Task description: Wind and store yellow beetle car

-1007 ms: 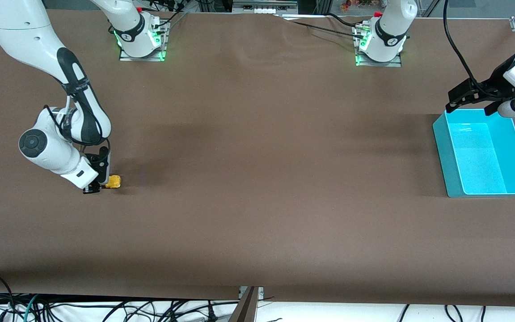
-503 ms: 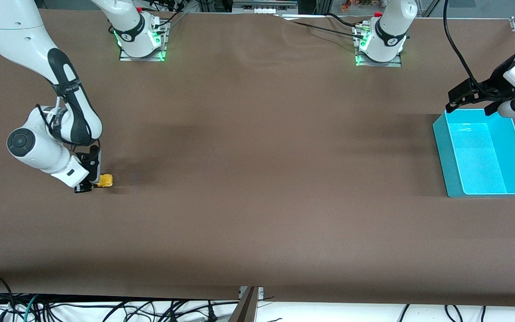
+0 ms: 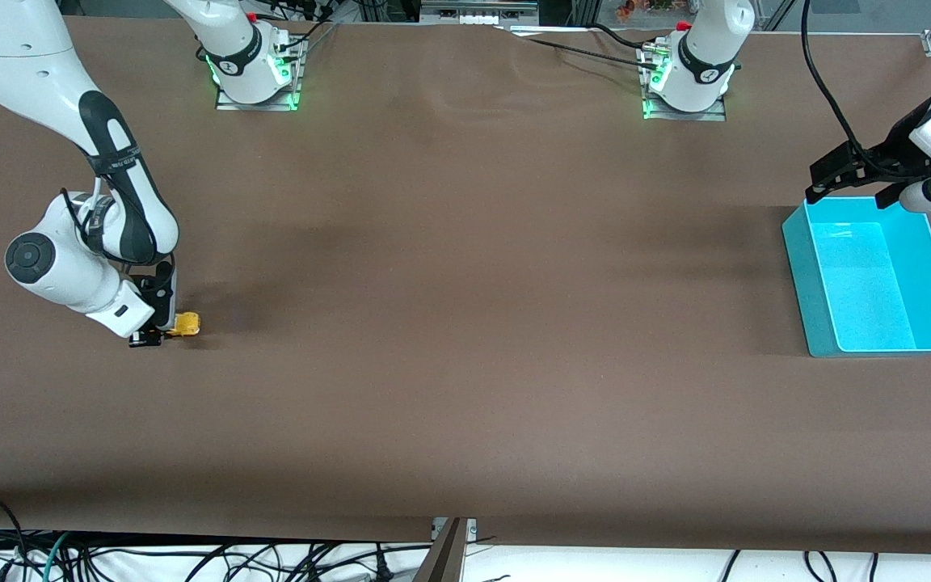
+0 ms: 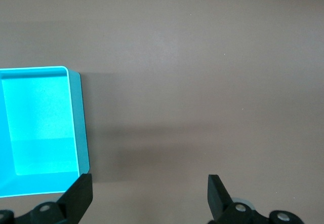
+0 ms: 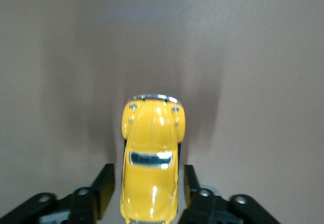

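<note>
from the front we see the right gripper (image 3: 157,333) down at the brown table (image 3: 465,323) near the right arm's end, with the yellow car (image 3: 186,324) on the table just beside it, sticking out toward the middle of the table. that view hides the fingers. the right wrist view fills this in: the car (image 5: 152,158) sits between the two black fingers (image 5: 104,189), nose pointing away from the wrist, and a thin gap shows on each side of its body, so the fingers are slightly parted around the car and do not pinch it. its windscreen and chrome bumper show only here.

we can read no writing or brand on the car or the arms.

toward the left arm's end of the table stands a turquoise bin (image 3: 805,283), and from the front its inside shows nothing but its own bare floor. the left gripper (image 3: 852,178) hangs over the bin's rim nearest the robot bases, where the arm waits. the left wrist view shows its fingers (image 4: 78,196) spread wide with nothing between them, one over the bin's corner (image 4: 76,112), the other over bare table.
</note>
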### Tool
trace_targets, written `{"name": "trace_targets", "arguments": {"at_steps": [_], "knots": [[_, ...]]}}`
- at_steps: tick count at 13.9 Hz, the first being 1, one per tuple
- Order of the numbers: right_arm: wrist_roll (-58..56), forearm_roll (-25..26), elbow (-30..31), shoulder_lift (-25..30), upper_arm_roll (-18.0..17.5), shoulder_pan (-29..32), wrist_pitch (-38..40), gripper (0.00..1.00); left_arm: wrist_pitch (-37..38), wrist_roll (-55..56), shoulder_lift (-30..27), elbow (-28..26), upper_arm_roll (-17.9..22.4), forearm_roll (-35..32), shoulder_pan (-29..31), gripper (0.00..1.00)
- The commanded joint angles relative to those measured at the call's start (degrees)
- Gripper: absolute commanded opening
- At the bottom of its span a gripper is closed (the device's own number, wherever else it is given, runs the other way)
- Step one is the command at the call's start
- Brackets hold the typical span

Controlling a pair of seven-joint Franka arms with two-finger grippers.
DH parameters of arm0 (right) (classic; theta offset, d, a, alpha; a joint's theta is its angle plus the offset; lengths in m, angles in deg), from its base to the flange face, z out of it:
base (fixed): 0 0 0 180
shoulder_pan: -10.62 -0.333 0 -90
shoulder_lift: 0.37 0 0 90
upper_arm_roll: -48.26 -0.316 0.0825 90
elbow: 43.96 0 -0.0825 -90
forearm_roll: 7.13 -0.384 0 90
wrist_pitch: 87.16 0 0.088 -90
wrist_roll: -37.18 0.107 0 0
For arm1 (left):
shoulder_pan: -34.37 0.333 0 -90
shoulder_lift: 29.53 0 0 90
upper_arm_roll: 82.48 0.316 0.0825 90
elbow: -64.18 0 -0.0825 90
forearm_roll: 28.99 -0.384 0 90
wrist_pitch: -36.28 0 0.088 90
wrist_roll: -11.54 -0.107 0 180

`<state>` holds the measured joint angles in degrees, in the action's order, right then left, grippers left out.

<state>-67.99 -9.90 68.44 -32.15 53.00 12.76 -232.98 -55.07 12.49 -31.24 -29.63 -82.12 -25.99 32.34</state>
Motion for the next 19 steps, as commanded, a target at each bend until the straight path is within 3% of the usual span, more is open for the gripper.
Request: {"name": "trace_targets", "arguments": {"at_steps": [1,5,10,15,19], "knots": [[-1.1,-3.6,-4.4,1.6,-2.4,0.7,6.6,1.00,1.2,-0.4,0.5,1.4,-0.3,1.4,0.6,1.00],[5.7,-3.7,-17.6,1.4,-2.5,-0.2,23.4,1.00,1.1,-0.4,0.5,1.4,-0.3,1.4,0.6,1.00],[21.8,-6.0,-20.6,4.4,-3.6,-0.4,29.7,1.00,1.2,-0.4,0.5,1.4,-0.3,1.4,0.6,1.00],[43.8,-5.8,-31.2,6.1,-5.0,-1.1,44.5,1.00,1.2,-0.4,0.5,1.4,-0.3,1.4,0.6,1.00],[70.6,-5.1,-31.5,12.2,-5.4,-2.6,52.0,1.00,1.1,-0.4,0.5,1.4,-0.3,1.4,0.6,1.00]]}}
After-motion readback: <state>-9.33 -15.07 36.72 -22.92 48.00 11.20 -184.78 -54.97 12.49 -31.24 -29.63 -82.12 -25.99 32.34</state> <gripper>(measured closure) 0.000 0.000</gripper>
